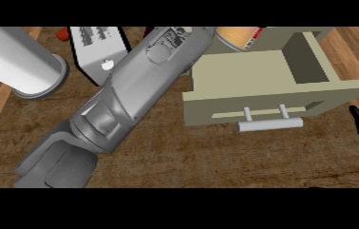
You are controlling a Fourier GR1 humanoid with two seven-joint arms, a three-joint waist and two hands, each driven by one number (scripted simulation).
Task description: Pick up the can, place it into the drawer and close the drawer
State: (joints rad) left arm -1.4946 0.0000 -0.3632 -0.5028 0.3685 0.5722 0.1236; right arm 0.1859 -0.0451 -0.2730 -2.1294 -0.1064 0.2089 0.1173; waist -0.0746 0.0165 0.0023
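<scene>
Brown wood-grain tabletop (210, 152) fills my view, with the pale drawer (245, 76) standing pulled open at the right, its handle (270, 124) toward me. My left forearm (133, 90) crosses the middle on a slant, up toward the drawer's far corner. At that corner shows a tan, rounded piece with a red and white edge, which I take to be the can (238, 37); it sits at the drawer's back rim, mostly cut off by the view's top and by my arm. I judge it light, stiff and smooth-sided, so likely slippery; best taken round the middle of its wall. My left hand is hidden beyond the forearm's end, so I cannot tell whether it holds the can. Only a dark sliver at the right edge may be my right hand (353, 114); its state I cannot tell. A grey cylinder (28, 62) and a white box (98, 45) lie at the left.
</scene>
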